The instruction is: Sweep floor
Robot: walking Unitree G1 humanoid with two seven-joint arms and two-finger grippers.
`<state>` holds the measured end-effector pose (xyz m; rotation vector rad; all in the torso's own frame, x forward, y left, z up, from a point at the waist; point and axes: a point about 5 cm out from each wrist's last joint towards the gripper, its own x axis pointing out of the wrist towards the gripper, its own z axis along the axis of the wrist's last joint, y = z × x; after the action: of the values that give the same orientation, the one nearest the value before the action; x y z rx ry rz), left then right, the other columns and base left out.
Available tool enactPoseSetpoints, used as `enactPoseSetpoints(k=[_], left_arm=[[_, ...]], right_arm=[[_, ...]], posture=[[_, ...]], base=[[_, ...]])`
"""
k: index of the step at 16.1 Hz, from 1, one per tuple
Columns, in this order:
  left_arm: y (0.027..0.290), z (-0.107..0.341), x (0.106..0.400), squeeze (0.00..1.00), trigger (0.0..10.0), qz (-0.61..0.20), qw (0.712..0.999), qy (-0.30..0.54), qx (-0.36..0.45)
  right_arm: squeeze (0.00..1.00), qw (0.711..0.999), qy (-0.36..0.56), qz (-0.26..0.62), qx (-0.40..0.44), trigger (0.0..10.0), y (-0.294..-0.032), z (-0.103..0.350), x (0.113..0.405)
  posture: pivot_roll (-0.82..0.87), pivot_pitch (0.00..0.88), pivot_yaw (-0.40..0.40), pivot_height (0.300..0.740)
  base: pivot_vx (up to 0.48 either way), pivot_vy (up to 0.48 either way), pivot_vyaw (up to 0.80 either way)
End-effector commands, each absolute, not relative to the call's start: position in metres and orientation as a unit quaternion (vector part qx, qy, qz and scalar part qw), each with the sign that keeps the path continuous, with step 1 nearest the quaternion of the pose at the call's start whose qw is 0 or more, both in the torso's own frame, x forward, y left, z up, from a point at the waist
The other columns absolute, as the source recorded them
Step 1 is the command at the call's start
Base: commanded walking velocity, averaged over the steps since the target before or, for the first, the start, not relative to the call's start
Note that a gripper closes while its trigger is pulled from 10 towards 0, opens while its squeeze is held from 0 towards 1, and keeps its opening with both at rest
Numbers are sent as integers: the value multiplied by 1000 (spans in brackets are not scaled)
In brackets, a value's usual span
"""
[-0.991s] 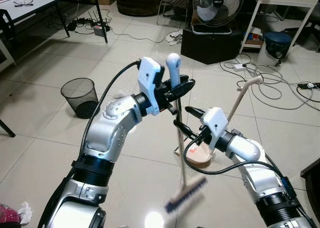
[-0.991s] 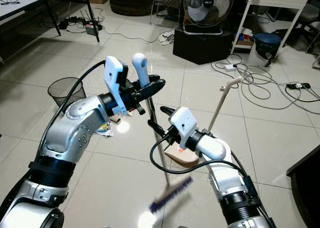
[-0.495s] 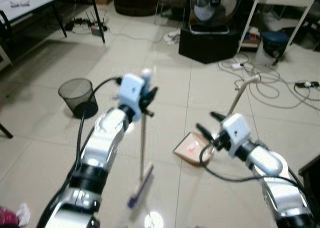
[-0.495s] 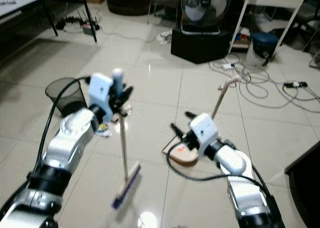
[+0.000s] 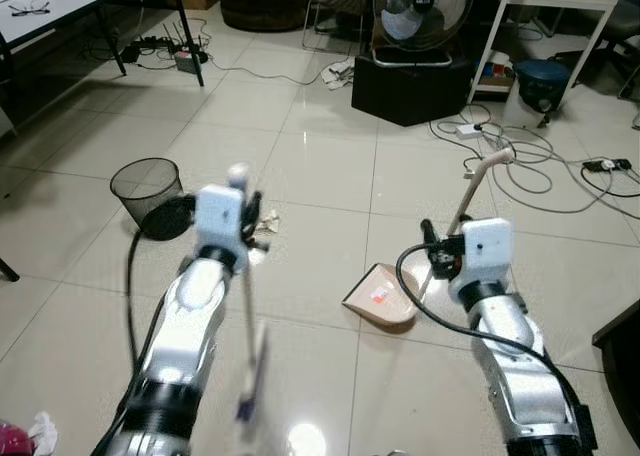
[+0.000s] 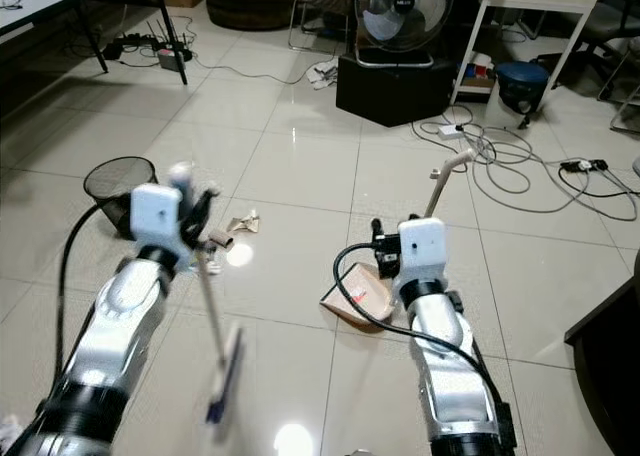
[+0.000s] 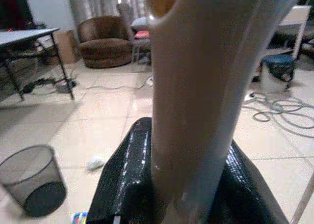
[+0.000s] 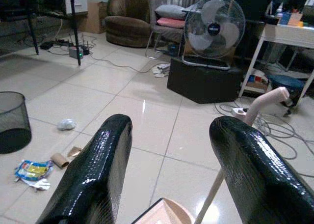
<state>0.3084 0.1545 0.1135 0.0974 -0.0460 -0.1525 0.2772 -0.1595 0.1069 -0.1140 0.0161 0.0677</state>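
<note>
- Nearest, the left gripper [image 5: 240, 211] is clamped on the pale handle of the broom [image 5: 247, 306], whose blurred brush head hangs low over the tiled floor [image 5: 320, 166], on the robot's left of the dustpan [image 5: 380, 296].
- The right gripper [image 8: 169, 175] has its fingers [image 8: 93, 170] spread apart with nothing between them, just above the dustpan.
- The dustpan rests on the floor, its long handle slanting up and away.
- Scraps of litter [image 6: 235, 228] lie left of the dustpan, near a black mesh bin [image 5: 148, 194].
- Far beyond the dustpan, a fan [image 5: 422, 11] stands on a black box amid loose cables [image 5: 540, 171].
</note>
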Motion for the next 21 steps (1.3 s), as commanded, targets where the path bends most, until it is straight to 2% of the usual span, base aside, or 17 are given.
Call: enactPoseSetpoints(k=[1, 5, 11, 14, 21], left_arm=[[153, 124, 307, 0, 10000, -77, 994, -54, 51], [146, 121, 297, 0, 10000, -94, 992, -56, 55], [147, 121, 292, 0, 10000, -87, 992, -63, 61], [148, 122, 291, 0, 10000, -85, 992, -65, 68], [145, 124, 292, 0, 10000, -84, 991, -71, 69]], right_arm=[[0, 998, 4, 24, -59, 10000, -159, 110, 276], [0, 998, 22, -2, -55, 10000, -168, 107, 270], [0, 999, 17, 4, -48, 10000, -166, 111, 271], [0, 997, 27, -5, -74, 10000, -167, 108, 274], [0, 997, 32, -3, -65, 10000, -168, 107, 274]], posture=[[-135, 0, 26, 740], [-141, 0, 22, 740], [-141, 0, 13, 740], [-140, 0, 11, 740], [-145, 0, 14, 740]], base=[[0, 0, 0], [0, 0, 0], [226, 0, -714], [323, 0, 0], [379, 0, 0]])
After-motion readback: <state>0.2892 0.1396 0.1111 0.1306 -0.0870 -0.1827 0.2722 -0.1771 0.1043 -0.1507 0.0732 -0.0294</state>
